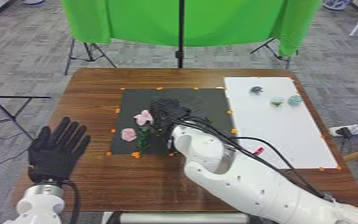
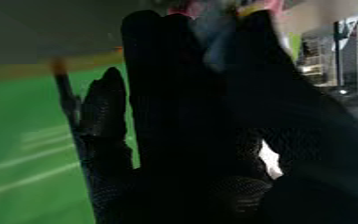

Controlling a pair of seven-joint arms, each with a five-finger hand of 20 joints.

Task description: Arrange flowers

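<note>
fingers of the right hand (image 1: 165, 111) are almost straight, and i cannot tell whether they hold something. just beside them, on the black rectangular mat (image 1: 140, 100), is a pale pink petalled flower (image 1: 143, 117); a rounder pink flower (image 1: 128, 134) is farther away. the left hand (image 1: 55, 150) is open, fingers slightly spread.

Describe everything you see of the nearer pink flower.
The nearer pink flower is a rounded, soft-looking pale pink bloom, real or artificial I can't tell. It lies on the left part of the black mat, just left of some green leaves. The right hand is off to its right, apparently not touching it. No stem is distinguishable.
</note>
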